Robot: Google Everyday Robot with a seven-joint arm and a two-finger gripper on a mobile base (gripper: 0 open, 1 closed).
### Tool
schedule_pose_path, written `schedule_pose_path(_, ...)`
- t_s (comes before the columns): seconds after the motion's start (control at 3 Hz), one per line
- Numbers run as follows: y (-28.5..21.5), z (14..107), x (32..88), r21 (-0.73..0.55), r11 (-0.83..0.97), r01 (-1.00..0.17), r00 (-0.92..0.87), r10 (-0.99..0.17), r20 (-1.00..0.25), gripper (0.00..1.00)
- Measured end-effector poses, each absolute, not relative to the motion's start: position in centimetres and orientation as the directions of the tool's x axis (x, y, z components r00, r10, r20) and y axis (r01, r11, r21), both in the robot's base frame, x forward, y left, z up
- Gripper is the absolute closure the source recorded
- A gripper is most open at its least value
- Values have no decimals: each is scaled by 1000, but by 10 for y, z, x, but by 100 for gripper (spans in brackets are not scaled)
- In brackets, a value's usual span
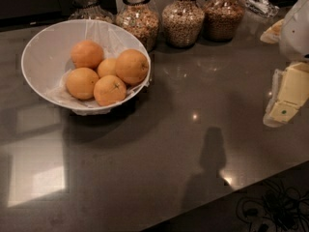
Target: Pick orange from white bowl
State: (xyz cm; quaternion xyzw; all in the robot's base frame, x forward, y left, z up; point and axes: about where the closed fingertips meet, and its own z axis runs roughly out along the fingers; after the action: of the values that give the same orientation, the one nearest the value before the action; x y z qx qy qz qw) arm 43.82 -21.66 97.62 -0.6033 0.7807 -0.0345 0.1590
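Note:
The white bowl (pixel 43 57), wide and deep with a crinkled white lining, stands at the back left of the dark counter. It holds several oranges. The orange (pixel 132 66), the largest and evenly coloured, lies at the bowl's right side against the rim. In front of it lies an orange with a dark stem mark (pixel 110 90), and a smaller, paler one (pixel 107 67) sits in the middle. My gripper (pixel 282 114) hangs at the far right edge of the view, above the counter, well to the right of the bowl and holding nothing.
Several glass jars of grains and nuts (pixel 181 21) stand in a row behind the bowl along the back. The counter's front edge (pixel 251 185) runs diagonally at the lower right, with dark floor and tangled cables beyond. A bright window reflection (pixel 36 178) lies at the lower left.

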Motion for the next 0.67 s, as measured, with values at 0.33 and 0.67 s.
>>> schedule_pose_path(0.33,-217,976,438,-246,270,-931,-221,-953,-207,0)
schedule_pose_path(0.67,-213,978,443,-251,261,-932,-210,-954,-212,0)
